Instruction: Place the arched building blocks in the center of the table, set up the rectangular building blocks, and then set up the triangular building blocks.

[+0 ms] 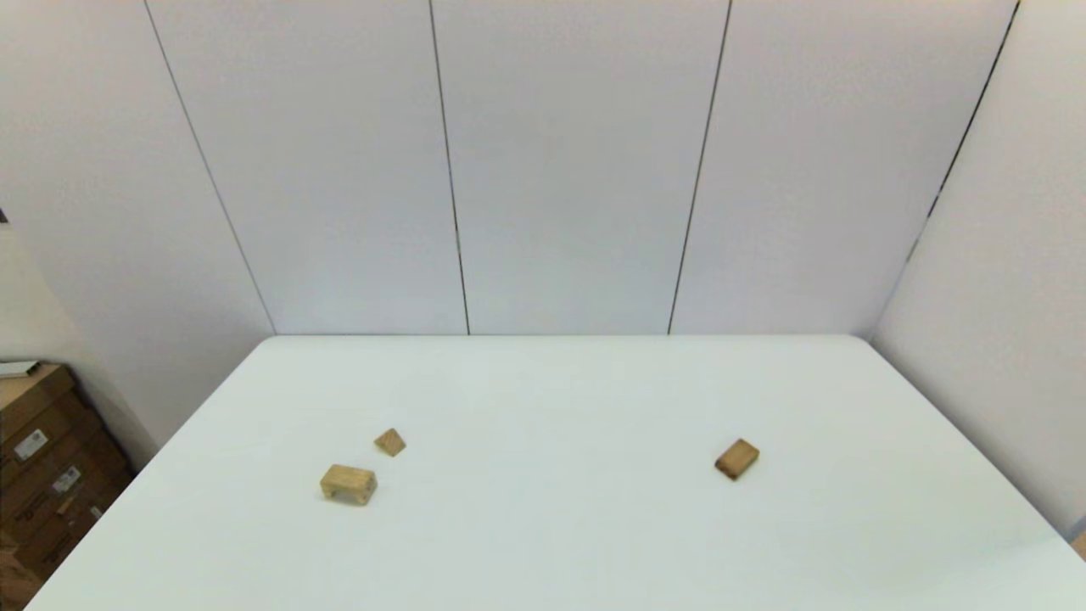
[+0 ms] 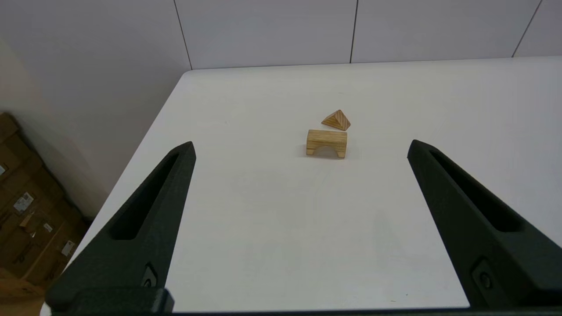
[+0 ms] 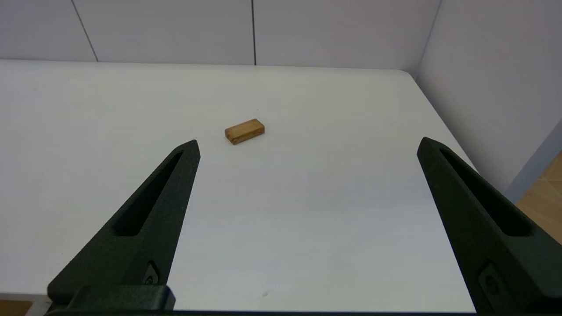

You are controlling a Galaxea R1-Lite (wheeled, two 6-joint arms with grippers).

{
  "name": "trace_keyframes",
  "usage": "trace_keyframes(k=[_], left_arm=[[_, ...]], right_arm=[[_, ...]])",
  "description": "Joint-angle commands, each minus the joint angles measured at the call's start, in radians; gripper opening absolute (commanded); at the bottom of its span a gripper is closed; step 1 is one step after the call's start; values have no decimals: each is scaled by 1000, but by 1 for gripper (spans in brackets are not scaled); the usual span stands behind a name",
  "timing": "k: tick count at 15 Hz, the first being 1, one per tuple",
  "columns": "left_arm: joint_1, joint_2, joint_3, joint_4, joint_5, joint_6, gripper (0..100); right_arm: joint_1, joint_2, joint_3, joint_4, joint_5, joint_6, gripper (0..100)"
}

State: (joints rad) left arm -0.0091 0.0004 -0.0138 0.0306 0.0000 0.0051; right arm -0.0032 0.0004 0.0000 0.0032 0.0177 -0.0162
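The arched block [image 1: 349, 484] [image 2: 326, 143] stands on the table's [image 1: 543, 526] left half with its notch facing down. Just behind it lies the small triangular block [image 1: 390, 442] [image 2: 336, 120]. The flat rectangular block [image 1: 737, 459] [image 3: 244, 131] lies alone on the right half. My left gripper [image 2: 300, 147] is open near the table's front edge, well short of the arched block, with nothing between its fingers. My right gripper [image 3: 307, 147] is open too, short of the rectangular block and holding nothing. Neither arm shows in the head view.
Cardboard boxes [image 1: 42, 458] [image 2: 30, 210] are stacked on the floor off the table's left side. Pale panel walls stand right behind the table's far edge and along its right side [image 3: 491, 87].
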Motion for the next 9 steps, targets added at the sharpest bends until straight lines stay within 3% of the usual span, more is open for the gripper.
trace_keyframes(k=[1,5,9], left_arm=[[0,0,0,2,3,10,100],[0,0,-28,34,-8,24,100],[-2,76,-308,324,-115,21,100]], right_arm=[[0,0,0,0,1,-1,100],[0,0,0,0,1,-1,100],[0,0,0,0,1,-1,100]])
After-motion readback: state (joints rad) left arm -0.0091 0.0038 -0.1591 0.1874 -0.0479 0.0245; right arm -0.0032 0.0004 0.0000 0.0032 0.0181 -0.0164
